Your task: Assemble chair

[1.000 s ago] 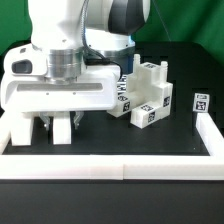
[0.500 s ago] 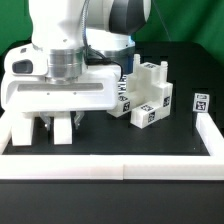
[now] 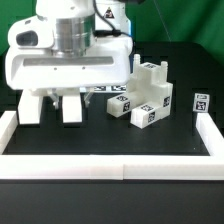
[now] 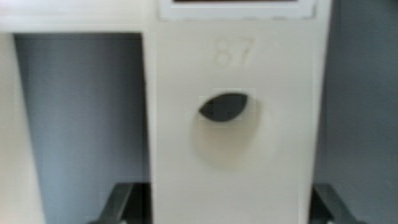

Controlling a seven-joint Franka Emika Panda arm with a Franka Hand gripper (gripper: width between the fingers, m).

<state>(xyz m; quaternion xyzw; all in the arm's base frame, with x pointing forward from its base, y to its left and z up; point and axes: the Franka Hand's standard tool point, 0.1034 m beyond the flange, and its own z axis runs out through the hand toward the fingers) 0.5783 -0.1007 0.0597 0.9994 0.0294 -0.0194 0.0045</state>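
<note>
My gripper is shut on a wide white chair piece with two blocky arms reaching level toward the exterior camera. It holds the piece above the black table at the exterior view's left. In the wrist view the same piece fills the middle, showing a dark oval hole. The dark fingers press on both of its sides, with the gripper closed round it. A cluster of other white chair pieces with black-and-white tags stands on the table to the exterior view's right, apart from the held piece.
Low white border rails frame the front and sides of the black table. A single tag stands by the right rail. The marker board lies behind the held piece, mostly hidden.
The gripper has lifted the wide chair piece up off the table and carried it slightly toward the exterior view's right. The cluster of other pieces has not moved.
</note>
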